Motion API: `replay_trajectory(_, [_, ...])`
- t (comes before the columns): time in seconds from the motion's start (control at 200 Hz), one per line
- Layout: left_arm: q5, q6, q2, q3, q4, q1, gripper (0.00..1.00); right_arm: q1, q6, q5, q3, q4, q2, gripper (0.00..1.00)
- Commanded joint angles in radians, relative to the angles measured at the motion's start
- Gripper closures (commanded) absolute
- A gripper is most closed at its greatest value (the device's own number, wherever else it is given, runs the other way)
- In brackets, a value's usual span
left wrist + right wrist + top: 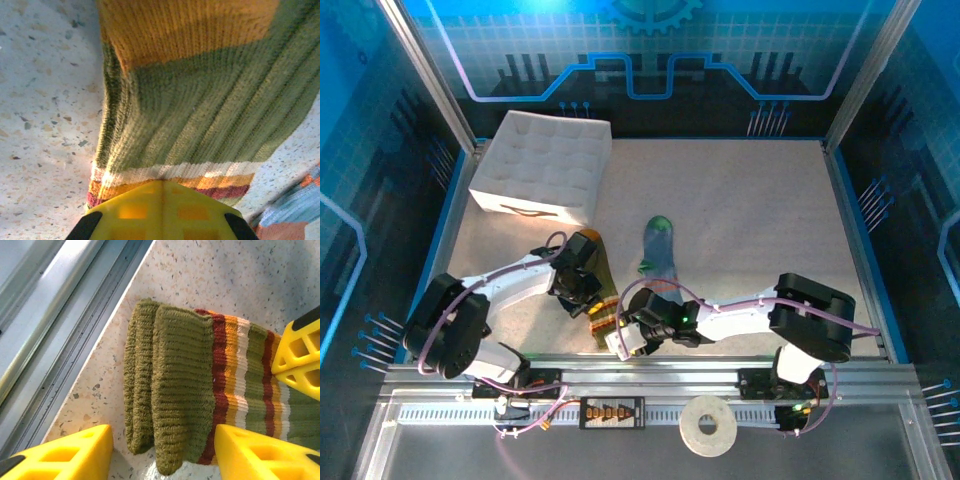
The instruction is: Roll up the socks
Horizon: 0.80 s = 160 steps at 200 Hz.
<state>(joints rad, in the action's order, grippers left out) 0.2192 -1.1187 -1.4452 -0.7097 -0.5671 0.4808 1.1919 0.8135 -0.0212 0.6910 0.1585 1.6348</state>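
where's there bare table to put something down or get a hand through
Widest bare patch: the right side of the table, between the blue-grey sock and the right wall. Also room along the far edge, right of the white box. Near left is crowded: olive sock, left gripper and right gripper bunch together there.

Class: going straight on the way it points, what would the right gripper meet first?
Probably the olive green sock, its ribbed cuff lying between the open fingers of the right gripper.
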Motion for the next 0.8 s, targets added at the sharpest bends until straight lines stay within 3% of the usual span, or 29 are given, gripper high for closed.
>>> replay_trajectory(0.0, [0.029,0.027,-0.018,0.007,0.006,0.008,0.98,0.013,0.010,-0.022,0.030,0.052,0.040,0.47])
replay_trajectory(0.135, [0.028,0.045,-0.028,-0.001,0.003,0.007,0.99,0.013,0.003,-0.041,0.050,0.061,0.076,0.56])
replay_trajectory(0.54, [0.012,0.075,-0.050,0.004,0.011,0.005,1.00,0.007,-0.075,0.039,0.157,-0.090,0.045,0.99])
replay_trajectory(0.795, [-0.024,0.079,-0.024,-0.005,-0.012,-0.003,1.00,-0.060,-0.220,0.219,0.233,-0.223,0.049,1.00])
